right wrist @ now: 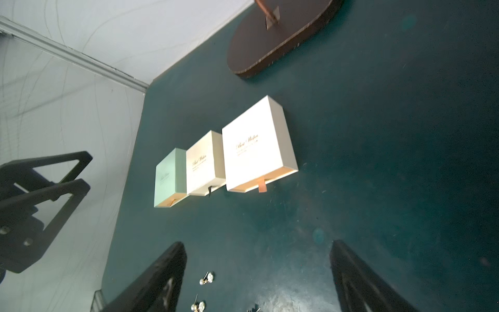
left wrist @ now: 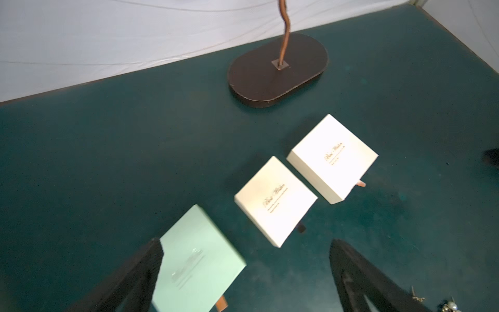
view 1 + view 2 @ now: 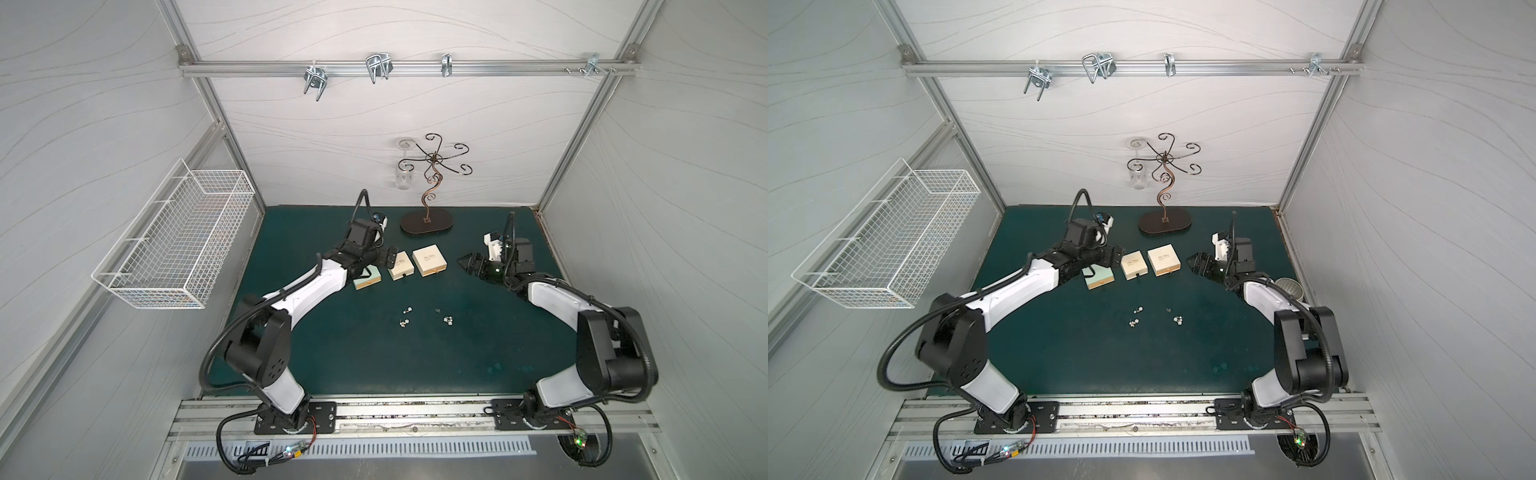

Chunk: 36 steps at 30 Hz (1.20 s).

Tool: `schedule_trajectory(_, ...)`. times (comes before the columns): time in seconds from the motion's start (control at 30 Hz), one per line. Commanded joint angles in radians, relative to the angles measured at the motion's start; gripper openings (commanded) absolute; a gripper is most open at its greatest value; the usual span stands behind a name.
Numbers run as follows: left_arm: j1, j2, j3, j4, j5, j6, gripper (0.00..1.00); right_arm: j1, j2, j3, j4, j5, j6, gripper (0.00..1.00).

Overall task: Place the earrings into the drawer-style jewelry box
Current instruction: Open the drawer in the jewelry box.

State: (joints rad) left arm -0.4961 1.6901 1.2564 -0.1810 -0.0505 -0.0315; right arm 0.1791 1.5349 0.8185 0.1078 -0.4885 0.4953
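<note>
Earrings (image 3: 447, 320) lie on the counter (image 3: 374, 361), 3 drawers (image 1: 243, 187) shut. Your left jaws by the mint box (image 3: 368, 283) and right jaws both gape empty; next, pull a ribbon tab (image 1: 262, 186).

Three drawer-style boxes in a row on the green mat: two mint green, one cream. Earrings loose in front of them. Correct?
Not quite: the colours are swapped. There is one mint green cardboard drawer box and two cream cardboard drawer boxes, as the right wrist view shows. They do sit in a row on the dark green mat, with the tiny silvery stud earrings loose in front.
</note>
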Motion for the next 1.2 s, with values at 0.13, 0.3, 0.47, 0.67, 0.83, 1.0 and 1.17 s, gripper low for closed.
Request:
schedule_trajectory(0.13, -0.063, 0.268, 0.325, -0.188, 0.019, 0.005, 0.98, 0.011, 0.158, 0.068, 0.084, -0.125, 0.139, 0.71)
schedule_trajectory(0.3, -0.095, 0.435, 0.528, -0.286, -0.018, 0.015, 0.98, 0.017, 0.257, 0.092, 0.171, -0.182, 0.218, 0.58)
schedule_trajectory(0.47, -0.104, 0.571, 0.712, -0.361, -0.009, -0.012, 0.98, 0.037, 0.314, 0.125, 0.173, -0.194, 0.227, 0.51)
schedule_trajectory(0.67, -0.117, 0.678, 0.841, -0.415, -0.007, -0.020, 0.98, 0.060, 0.362, 0.150, 0.181, -0.199, 0.246, 0.46)
schedule_trajectory(0.83, -0.119, 0.722, 0.878, -0.425, -0.043, -0.044, 0.98, 0.075, 0.388, 0.157, 0.187, -0.206, 0.259, 0.41)
schedule_trajectory(1.0, -0.118, 0.747, 0.886, -0.417, -0.045, -0.047, 0.98, 0.082, 0.396, 0.157, 0.191, -0.205, 0.268, 0.39)
schedule_trajectory(1.17, -0.119, 0.779, 0.920, -0.435, -0.049, -0.042, 0.98, 0.085, 0.415, 0.165, 0.190, -0.209, 0.278, 0.37)
